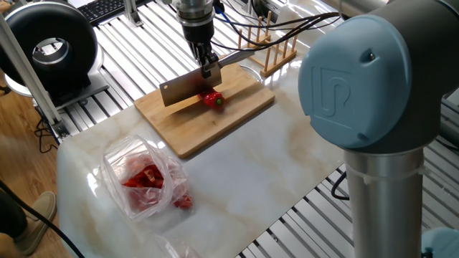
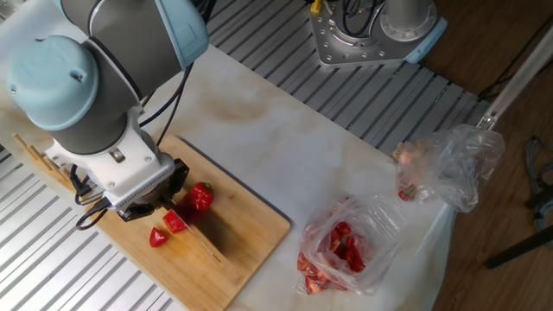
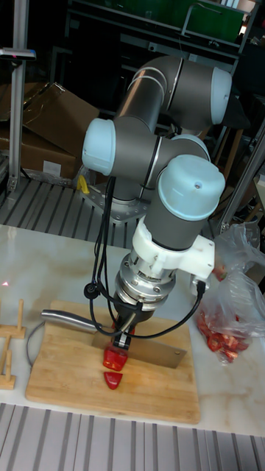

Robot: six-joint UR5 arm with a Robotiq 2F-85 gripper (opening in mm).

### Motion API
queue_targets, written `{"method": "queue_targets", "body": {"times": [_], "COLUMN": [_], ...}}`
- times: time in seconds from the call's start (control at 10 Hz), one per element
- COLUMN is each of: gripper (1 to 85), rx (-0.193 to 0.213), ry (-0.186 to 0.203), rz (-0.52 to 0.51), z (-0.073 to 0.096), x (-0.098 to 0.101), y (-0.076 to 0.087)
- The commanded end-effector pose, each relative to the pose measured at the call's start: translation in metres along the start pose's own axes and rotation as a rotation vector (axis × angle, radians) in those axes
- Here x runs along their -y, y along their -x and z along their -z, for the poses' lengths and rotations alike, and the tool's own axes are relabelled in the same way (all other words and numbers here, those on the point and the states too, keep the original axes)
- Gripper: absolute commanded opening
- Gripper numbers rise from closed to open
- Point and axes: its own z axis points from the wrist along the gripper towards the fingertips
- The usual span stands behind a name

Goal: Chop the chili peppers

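A red chili pepper (image 1: 212, 98) lies on the wooden cutting board (image 1: 215, 125), with the cleaver blade (image 1: 185, 89) standing across it. In the other fixed view the stemmed part of the chili (image 2: 200, 196) is on one side of the blade and two cut pieces (image 2: 175, 222) (image 2: 158, 237) on the other. In the tall view the cut red pieces (image 3: 113, 359) sit just in front of the blade (image 3: 151, 355). My gripper (image 1: 208, 66) (image 3: 124, 329) is shut on the top of the cleaver's blade, directly above the chili. The wrist hides my fingers in the other fixed view.
A see-through plastic bag with red pieces (image 1: 143, 179) (image 2: 346, 246) lies on the marble table near its edge. A second crumpled bag (image 2: 449, 164) is beside it. A wooden rack (image 1: 276, 54) stands behind the board. A black round device (image 1: 50, 46) sits at the far left.
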Motion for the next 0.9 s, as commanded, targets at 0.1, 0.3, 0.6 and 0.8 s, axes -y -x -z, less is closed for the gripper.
{"method": "queue_targets", "body": {"times": [0.1,0.3,0.6,0.8], "gripper": [1.3,1.3,1.3,1.3], "rx": [0.005,0.011,0.036,0.048], "ry": [-0.002,0.000,0.010,0.009], "rz": [0.001,0.005,0.004,0.019], "z": [-0.003,-0.002,0.009,0.008], "x": [-0.002,-0.002,-0.003,-0.001], "y": [-0.002,0.000,0.015,0.017]}}
